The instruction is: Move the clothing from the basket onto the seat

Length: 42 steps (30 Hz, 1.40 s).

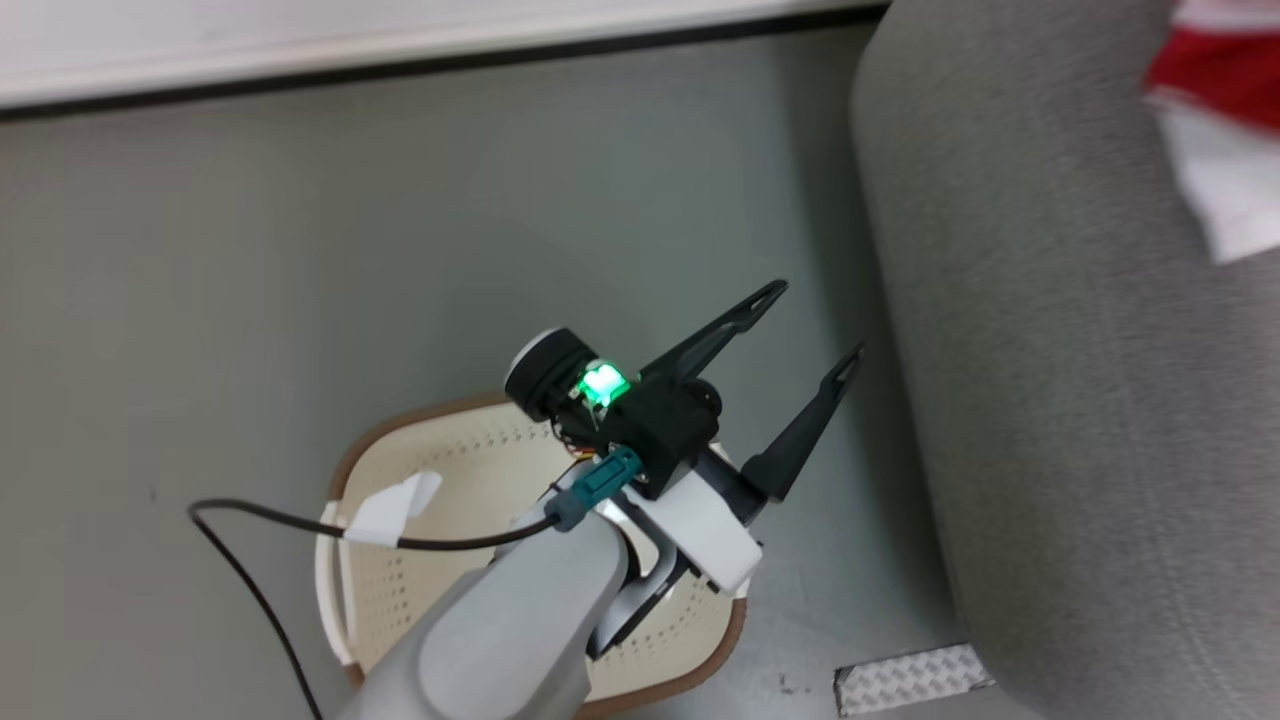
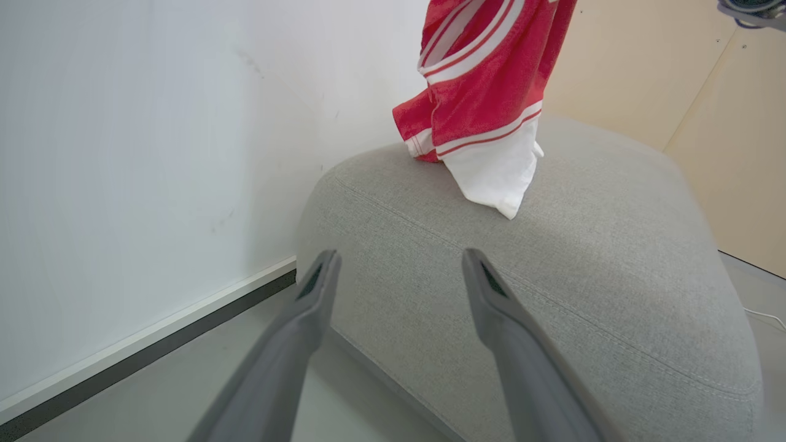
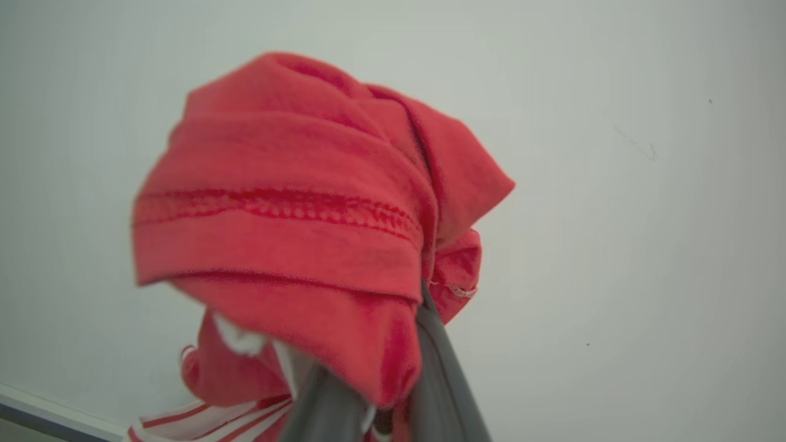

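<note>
Nearest you, your left gripper (image 1: 815, 322) is hanging released over the basket (image 1: 480, 470). Its two dark fingers (image 2: 307, 319) are spreading wide and gripping nothing. A green light (image 1: 603, 383) is glowing on its wrist. The tips are pointing toward the seat's near edge and are not touching it. A black cable (image 1: 450, 545) with a white tag (image 1: 395, 505) is trailing off the forearm across the basket's left rim.

The basket is sitting on the grey floor (image 1: 400, 250), near the seat (image 1: 1050, 400). Your arm is covering much of its inside; perforated cream wall is showing around it.

Farther out, your right gripper (image 3: 384, 393) is clenching the clothing (image 3: 282, 233). In the right wrist view its fingers are pressing close together with red fabric bunching over and between them, burying the tips. A stitched hem band is running across the bundle, and red-and-white stripes are peeking out at the lower left. A pale wall is standing behind it.

In the left wrist view the clothing (image 2: 485, 92) is hanging down from above the frame over the seat (image 2: 552, 276), toward the seat's far edge by the white wall (image 2: 153, 153). Its white lower panel is hanging above the cushion top, and the red part with white stripes is draping above it. In the head view the clothing (image 1: 1215, 70) is showing blurred over the seat's far right part.
</note>
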Motion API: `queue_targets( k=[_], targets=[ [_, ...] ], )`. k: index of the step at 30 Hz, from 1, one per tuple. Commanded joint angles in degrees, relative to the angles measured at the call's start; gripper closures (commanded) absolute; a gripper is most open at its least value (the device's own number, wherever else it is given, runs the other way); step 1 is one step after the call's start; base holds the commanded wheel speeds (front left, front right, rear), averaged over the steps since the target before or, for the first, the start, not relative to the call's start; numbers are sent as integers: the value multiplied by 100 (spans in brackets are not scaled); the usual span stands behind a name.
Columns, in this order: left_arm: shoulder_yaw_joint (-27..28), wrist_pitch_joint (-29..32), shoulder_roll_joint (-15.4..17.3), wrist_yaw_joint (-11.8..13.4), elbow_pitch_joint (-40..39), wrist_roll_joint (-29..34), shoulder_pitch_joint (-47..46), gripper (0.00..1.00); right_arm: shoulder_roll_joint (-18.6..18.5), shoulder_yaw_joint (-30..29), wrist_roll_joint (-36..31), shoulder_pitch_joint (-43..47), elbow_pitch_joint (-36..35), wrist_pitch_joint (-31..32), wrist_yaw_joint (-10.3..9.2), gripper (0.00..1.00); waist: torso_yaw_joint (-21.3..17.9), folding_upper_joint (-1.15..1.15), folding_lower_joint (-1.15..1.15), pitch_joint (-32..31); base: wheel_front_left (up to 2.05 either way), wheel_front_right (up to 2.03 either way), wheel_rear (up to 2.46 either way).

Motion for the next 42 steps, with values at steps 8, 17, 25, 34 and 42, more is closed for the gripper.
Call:
queue_targets(
  k=[8,17,25,34,42],
  targets=[
    [15,-174,-67,7,-102,-85,-404,0,-1082,-367,301,-1685,1408,538,-1,100,654,0,-2,856,0,0,0],
    [19,-246,-101,121,-285,-114,-521,0,-1114,-1052,-4,-1737,3590,482,-1,100,1019,0,-2,1214,0,0,0],
    [40,-279,-106,240,-257,-195,-278,0,-674,-1529,-494,-1563,4997,63,0,66,1047,0,-2,1157,0,0,0],
    [111,-276,-60,262,-122,-303,-61,0,-315,-1404,-723,-1383,5326,-125,0,0,822,0,-2,640,0,0,0],
    [341,-279,84,338,-59,-484,416,0,-50,-913,-518,-479,4943,-249,-1,0,651,0,-2,-81,0,0,0]
  ],
)
